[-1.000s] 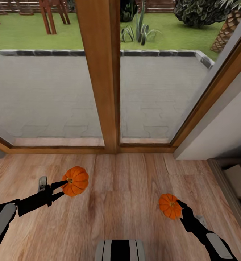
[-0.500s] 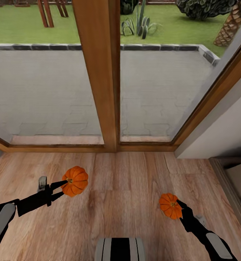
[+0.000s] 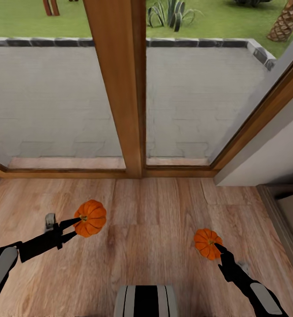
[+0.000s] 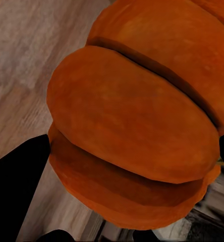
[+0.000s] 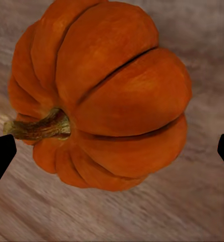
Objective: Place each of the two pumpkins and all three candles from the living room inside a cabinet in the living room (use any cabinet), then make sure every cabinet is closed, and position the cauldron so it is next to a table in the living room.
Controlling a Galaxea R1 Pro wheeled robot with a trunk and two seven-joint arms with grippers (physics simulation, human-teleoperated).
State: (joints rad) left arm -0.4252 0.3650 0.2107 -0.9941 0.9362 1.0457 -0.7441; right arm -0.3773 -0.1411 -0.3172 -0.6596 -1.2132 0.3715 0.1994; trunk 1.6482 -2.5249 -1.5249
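Observation:
Two orange ribbed pumpkins are in view, one in my left hand, one on the wood floor by my right gripper. My left gripper (image 3: 78, 225) is shut on the left pumpkin (image 3: 91, 218), whose ribs crowd the left wrist view (image 4: 137, 116) between the black fingers (image 4: 16, 176). My right gripper (image 3: 216, 248) is open around the right pumpkin (image 3: 206, 243); the right wrist view has that pumpkin (image 5: 102, 96) with its short brown stem pointing sideways over the floor. The candles and the cauldron are out of view.
A tall wood-framed window (image 3: 120, 88) onto a paved patio stands straight ahead. A pale wall (image 3: 274, 158) runs along the right. Part of a dark low unit (image 3: 283, 220) with a pale inside shows at the right edge. Wood floor (image 3: 150, 229) spreads in front of me.
The whole picture has shifted: the window frame and garden have slid up and out, so the camera has moved closer or tilted down. The left gripper still holds its pumpkin in the same pose.

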